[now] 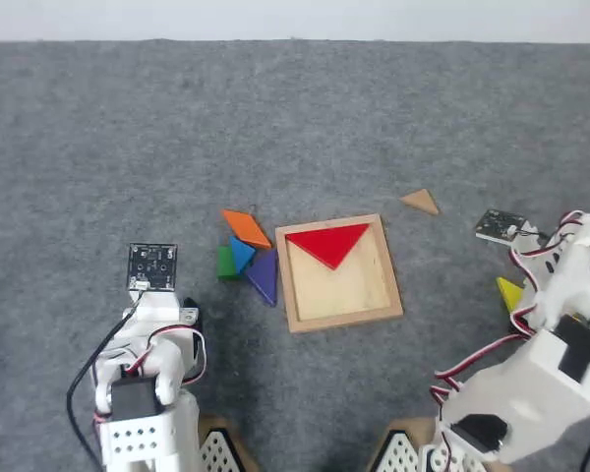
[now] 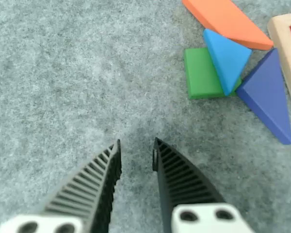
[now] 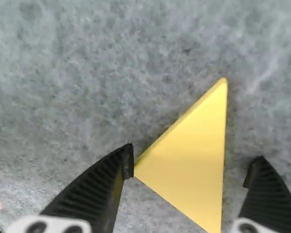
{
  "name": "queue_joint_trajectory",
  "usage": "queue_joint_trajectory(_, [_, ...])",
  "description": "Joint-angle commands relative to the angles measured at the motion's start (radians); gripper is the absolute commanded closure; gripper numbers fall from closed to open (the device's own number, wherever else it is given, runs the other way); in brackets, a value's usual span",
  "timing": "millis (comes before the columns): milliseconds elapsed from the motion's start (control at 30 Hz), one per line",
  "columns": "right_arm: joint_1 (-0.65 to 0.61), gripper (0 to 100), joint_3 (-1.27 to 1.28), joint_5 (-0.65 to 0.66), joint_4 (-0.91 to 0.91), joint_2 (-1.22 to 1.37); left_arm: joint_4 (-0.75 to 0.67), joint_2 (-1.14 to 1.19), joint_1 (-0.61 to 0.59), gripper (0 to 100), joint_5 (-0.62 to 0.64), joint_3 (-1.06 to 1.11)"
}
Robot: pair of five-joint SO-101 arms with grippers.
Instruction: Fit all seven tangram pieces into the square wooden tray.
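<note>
Two robot arms at a grey felt table [image 1: 128, 128], seen from above. A square wooden tray [image 1: 346, 321] lies mid-table between them.

One tray, seven pieces. Five are triangles: red, blue, purple, tan and yellow. There is also one green square and one orange parallelogram.

The red triangle [image 1: 326, 243] is the one piece already in the tray, lying along its far edge. Six remain on the felt. Four cluster just beside the tray on the left arm's side: the parallelogram [image 1: 247, 227], the blue triangle [image 1: 241, 253] overlapping the square [image 1: 225, 262], and the purple triangle [image 1: 264, 274] nearest the tray. The tan triangle [image 1: 420, 202] lies alone near the tray's far right corner. The yellow triangle [image 1: 509, 292] lies well apart, by the right arm.

The right pincer [image 3: 192, 167] is spread wide and released. It straddles the yellow triangle [image 3: 199, 141], one jaw tip just beside a corner. The left pincer [image 2: 136, 150] is near the cluster, over bare felt. Its jaws are slightly apart and grasp nothing.

The step in hand looks like picking up the yellow triangle. The next move likely calls for dropping low, clenching across the flat piece's edges, then carrying it to the tray's free space.
</note>
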Motion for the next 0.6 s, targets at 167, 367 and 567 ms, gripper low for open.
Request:
queue_joint_trajectory(167, [0.044, 63.0, -0.02, 0.058, -0.021, 0.018, 0.006, -0.023, -0.003, 90, 0.011, -0.012])
queue_joint_trajectory(367, [0.067, 63.0, -0.025, 0.038, -0.042, 0.024, 0.006, -0.023, -0.003, 90, 0.011, -0.012])
queue_joint_trajectory(567, [0.071, 63.0, -0.031, -0.324, -0.225, 0.033, 0.006, -0.023, -0.003, 90, 0.011, -0.012])
